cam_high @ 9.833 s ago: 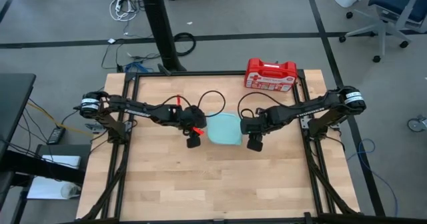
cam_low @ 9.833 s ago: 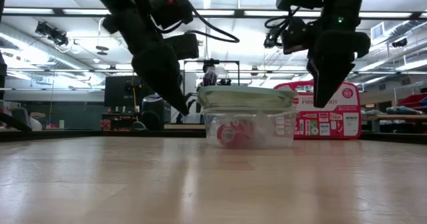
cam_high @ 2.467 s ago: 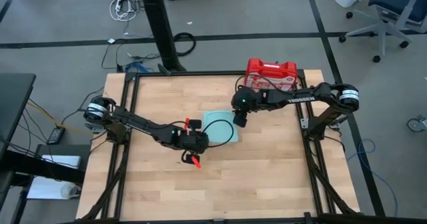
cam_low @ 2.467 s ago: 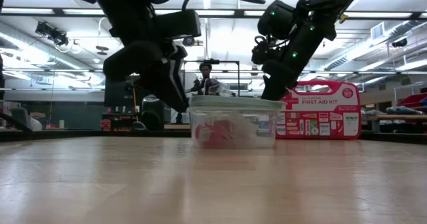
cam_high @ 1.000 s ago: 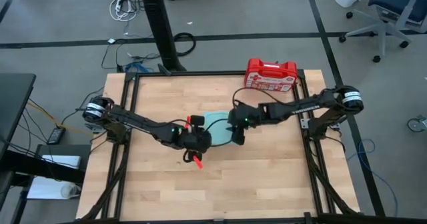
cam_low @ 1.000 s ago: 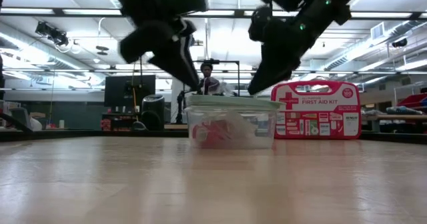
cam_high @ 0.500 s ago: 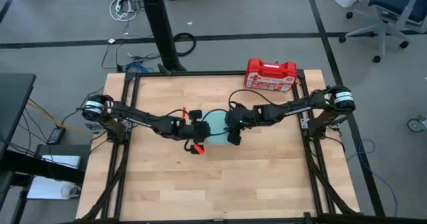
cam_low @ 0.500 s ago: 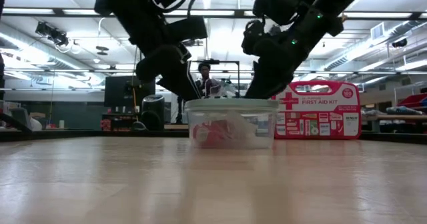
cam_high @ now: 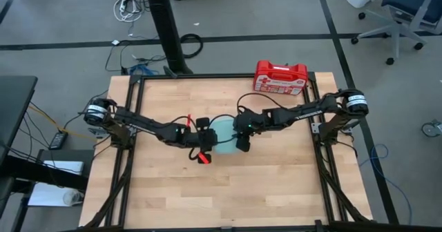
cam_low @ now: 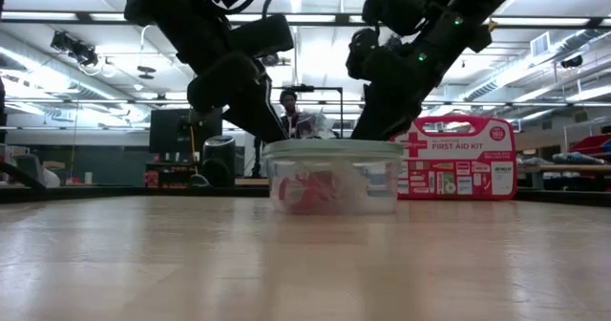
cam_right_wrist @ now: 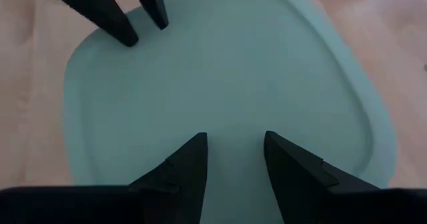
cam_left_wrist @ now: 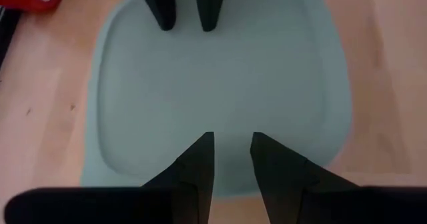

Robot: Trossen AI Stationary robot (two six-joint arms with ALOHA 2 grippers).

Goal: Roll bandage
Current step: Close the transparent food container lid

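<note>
A clear plastic box with a pale green lid stands at the table's middle. The red bandage lies bunched inside it, seen through the wall in the low view. My left gripper is over the lid's left part, its fingers a little apart. My right gripper is over the lid's right part, its fingers also a little apart. Each wrist view shows the other gripper's fingertips across the lid. My left gripper has both fingertips down on the lid's top near its left edge, slanting down from the table's left. Nothing is between the fingers. The lid lies level on the box. My right gripper has both fingertips down on the lid's top near its right edge, slanting down from the table's right. Nothing is between the fingers.
A red hard first-aid case with white markings stands upright at the table's far edge, right of centre; it also shows behind the box in the low view. Bare wood lies all around the box. People and furniture show in the room beyond the table.
Both grippers have moved in from beside the box onto its lid. The left one has also gone a little toward the table's near edge. The box has shifted a little to the left.
</note>
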